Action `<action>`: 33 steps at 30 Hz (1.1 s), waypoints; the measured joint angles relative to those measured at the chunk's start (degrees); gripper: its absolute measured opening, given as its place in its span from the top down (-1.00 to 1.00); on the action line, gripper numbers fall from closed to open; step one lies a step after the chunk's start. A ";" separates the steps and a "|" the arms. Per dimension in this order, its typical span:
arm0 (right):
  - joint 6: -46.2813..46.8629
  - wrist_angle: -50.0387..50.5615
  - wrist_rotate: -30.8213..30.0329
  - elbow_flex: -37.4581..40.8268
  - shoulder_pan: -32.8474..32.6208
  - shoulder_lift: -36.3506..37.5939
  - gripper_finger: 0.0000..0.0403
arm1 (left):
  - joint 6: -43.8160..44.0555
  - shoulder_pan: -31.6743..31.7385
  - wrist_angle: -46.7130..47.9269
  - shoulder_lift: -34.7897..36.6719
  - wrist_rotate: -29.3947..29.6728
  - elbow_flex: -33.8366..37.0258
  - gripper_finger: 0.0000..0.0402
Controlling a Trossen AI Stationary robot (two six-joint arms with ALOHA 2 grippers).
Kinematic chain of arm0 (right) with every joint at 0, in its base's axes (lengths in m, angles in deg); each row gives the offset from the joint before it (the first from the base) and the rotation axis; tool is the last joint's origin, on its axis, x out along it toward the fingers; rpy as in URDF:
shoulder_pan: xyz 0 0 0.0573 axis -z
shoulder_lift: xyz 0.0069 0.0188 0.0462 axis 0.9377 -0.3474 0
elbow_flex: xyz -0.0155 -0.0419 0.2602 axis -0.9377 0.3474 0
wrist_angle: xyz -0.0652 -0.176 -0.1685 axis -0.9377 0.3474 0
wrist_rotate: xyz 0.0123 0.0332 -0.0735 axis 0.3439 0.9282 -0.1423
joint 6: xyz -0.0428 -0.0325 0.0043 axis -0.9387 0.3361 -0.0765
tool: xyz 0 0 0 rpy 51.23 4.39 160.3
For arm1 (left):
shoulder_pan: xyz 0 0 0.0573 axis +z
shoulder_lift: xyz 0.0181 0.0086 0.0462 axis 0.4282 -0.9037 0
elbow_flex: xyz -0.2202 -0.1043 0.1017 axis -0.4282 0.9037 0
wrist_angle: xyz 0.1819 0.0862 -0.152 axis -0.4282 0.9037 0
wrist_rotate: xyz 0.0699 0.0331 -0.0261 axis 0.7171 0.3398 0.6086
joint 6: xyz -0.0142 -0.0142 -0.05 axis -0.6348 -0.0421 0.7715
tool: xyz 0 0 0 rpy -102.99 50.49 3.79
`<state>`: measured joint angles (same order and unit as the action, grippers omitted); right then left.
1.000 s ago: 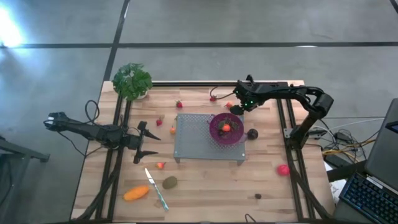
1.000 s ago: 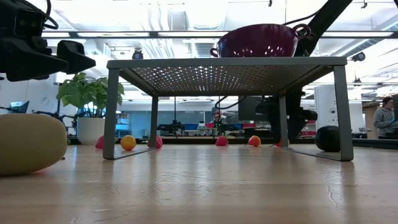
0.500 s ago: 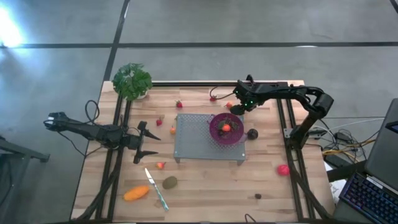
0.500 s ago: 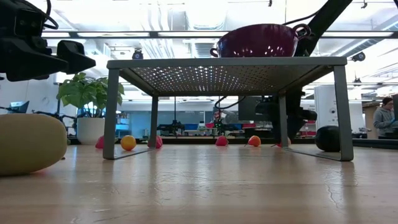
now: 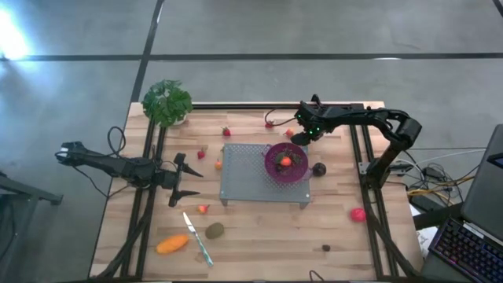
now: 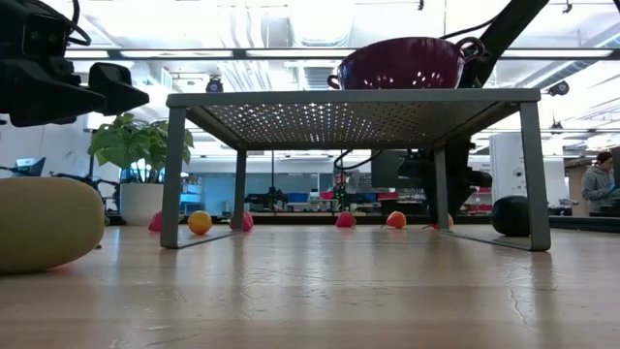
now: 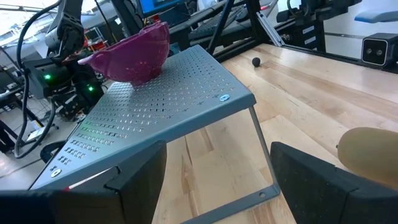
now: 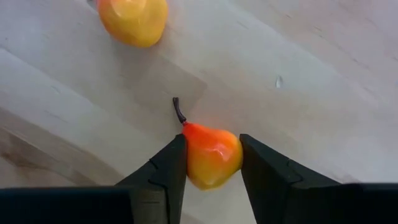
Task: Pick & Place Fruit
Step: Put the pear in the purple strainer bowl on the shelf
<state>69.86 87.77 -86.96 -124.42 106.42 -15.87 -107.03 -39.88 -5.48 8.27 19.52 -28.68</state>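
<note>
Right pincer (image 8: pixel 213 163), at the tabletop's (image 5: pixel 259 236) one o'clock, closed against a small orange-red pear (image 8: pixel 212 155); purple bowl (image 5: pixel 286 163) holds one fruit, several remain scattered; left pincer (image 5: pixel 182 180) idle, wide open.

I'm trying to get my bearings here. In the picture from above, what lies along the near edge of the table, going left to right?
Orange fruit → knife → brown-green oval fruit → small dark piece → pink-red ball.
</note>
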 joint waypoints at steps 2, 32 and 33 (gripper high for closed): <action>-0.23 0.06 0.00 0.00 0.00 0.00 0.34 | 0.00 0.00 0.01 0.00 0.00 0.01 -0.45; -4.67 24.53 -1.66 -19.75 0.00 1.61 0.36 | 0.00 0.00 0.01 0.00 0.00 0.01 -0.45; -4.69 25.18 -1.64 -20.28 0.00 1.89 0.36 | 0.00 0.01 -0.01 0.02 0.00 0.01 -0.45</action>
<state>65.17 112.95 -88.60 -144.71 106.42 -13.98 -107.03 -39.88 -5.49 8.29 19.52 -28.66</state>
